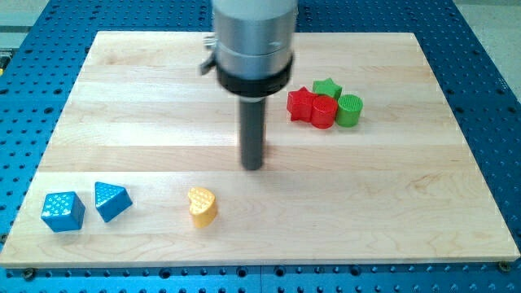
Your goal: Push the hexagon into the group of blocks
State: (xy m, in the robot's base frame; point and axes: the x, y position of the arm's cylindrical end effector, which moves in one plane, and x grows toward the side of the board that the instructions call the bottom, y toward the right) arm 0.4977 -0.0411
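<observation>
My tip [253,167] rests on the wooden board [146,98] near its middle and touches no block. A yellow heart block [201,205] lies below and to the left of the tip. A blue chunky block [63,211], cube-like or hexagonal, and a blue triangle block [110,200] sit at the view's bottom left. A tight group stands at the upper right: a red star-like block [301,104], a red round block [323,111], a green star [327,87] and a green cylinder [349,110]. I cannot make out a hexagon for certain.
The arm's grey and black body [253,45] hangs over the board's top middle and hides part of it. A blue perforated table [488,98] surrounds the board on all sides.
</observation>
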